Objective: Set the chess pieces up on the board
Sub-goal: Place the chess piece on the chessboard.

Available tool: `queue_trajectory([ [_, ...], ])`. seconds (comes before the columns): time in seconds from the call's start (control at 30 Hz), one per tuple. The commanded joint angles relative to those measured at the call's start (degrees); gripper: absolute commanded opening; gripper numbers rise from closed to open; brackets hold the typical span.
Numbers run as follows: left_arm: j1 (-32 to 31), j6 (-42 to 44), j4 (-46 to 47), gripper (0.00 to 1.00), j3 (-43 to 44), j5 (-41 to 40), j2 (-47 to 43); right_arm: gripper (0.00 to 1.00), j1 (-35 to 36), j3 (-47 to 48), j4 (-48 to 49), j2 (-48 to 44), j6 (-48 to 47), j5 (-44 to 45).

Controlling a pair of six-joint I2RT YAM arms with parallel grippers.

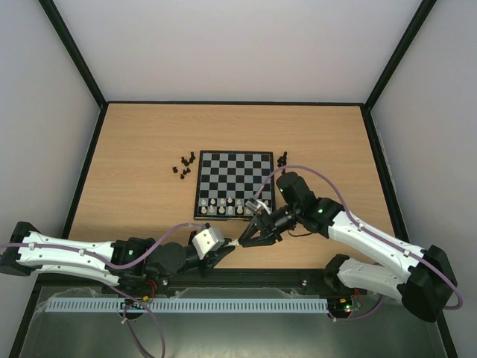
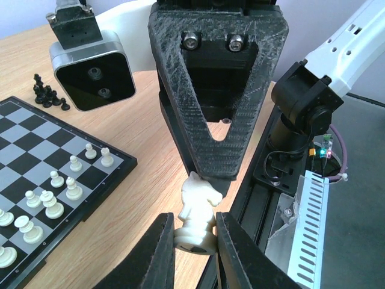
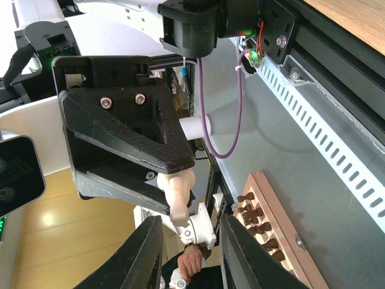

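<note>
My left gripper [image 2: 195,220] is shut on the base of a white knight [image 2: 198,198], holding it in the air over the table's near edge. My right gripper [image 3: 190,221] faces it tip to tip, open, with the knight's head [image 3: 178,189] just off its fingertips. In the top view the two grippers, left [image 1: 226,248] and right [image 1: 248,237], meet at the knight [image 1: 236,242], just in front of the board [image 1: 235,160]. Several pale pieces [image 1: 221,206] stand on the board's near rows. Black pieces lie off the board in a left cluster [image 1: 185,165] and a right cluster [image 1: 282,159].
A black rail [image 1: 246,282] and a white slotted cable duct [image 1: 194,306] run along the table's near edge. Black-framed walls enclose the table. In the left wrist view the board's corner [image 2: 120,161] lies close on the left, with black pieces [image 2: 47,94] beyond.
</note>
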Motion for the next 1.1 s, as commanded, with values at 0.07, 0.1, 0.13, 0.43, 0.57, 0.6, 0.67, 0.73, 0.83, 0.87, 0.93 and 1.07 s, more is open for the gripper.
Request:
queue_trajectory([
  [0.07, -0.5, 0.7, 1.3, 0.15, 1.4, -0.7, -0.2, 0.27, 1.7, 1.3, 2.2, 1.1, 1.7, 0.2],
  [0.1, -0.5, 0.7, 1.3, 0.15, 1.3, -0.7, -0.2, 0.27, 1.8, 1.4, 2.4, 1.3, 1.8, 0.3],
  [0.13, -0.5, 0.7, 1.3, 0.15, 1.2, -0.7, -0.3, 0.27, 1.9, 1.6, 2.5, 1.4, 1.8, 0.4],
  [0.43, -0.6, 0.3, 1.7, 0.15, 0.5, -0.6, -0.5, 0.2, 2.4, 2.2, 4.1, 2.6, 2.7, 1.0],
  [0.57, -0.6, 0.0, 1.6, 0.15, 0.1, -0.8, -0.7, 0.16, 2.5, 2.5, 4.2, 2.8, 2.8, 1.2],
  [0.6, -0.6, -0.1, 1.6, 0.15, 0.0, -0.9, -0.8, 0.15, 2.5, 2.5, 4.2, 2.8, 2.7, 1.1],
  [0.67, -0.6, -0.3, 1.7, 0.16, -0.2, -1.2, -1.1, 0.13, 2.6, 2.5, 4.2, 2.7, 2.7, 1.2],
  [0.73, -0.5, -0.4, 1.6, 0.17, -0.3, -1.7, -1.1, 0.11, 2.7, 2.5, 4.0, 2.7, 2.7, 1.3],
  [0.83, -0.5, -0.9, 1.4, 0.22, -0.4, -2.4, -1.1, 0.08, 2.7, 2.5, 3.9, 2.6, 2.7, 1.6],
  [0.87, -0.5, -1.2, 1.4, 0.28, -0.4, -2.8, -1.1, 0.07, 2.7, 2.5, 3.7, 2.5, 2.6, 1.8],
  [0.93, -0.5, -1.7, 1.2, 0.37, -0.5, -3.5, -1.2, 0.06, 2.7, 2.9, 3.0, 2.4, 2.2, 2.5],
  [1.07, -0.4, -2.4, 1.0, 0.51, -0.7, -4.8, -2.1, 0.05, 2.7, 4.3, -0.6, 2.4, -0.5, 4.9],
])
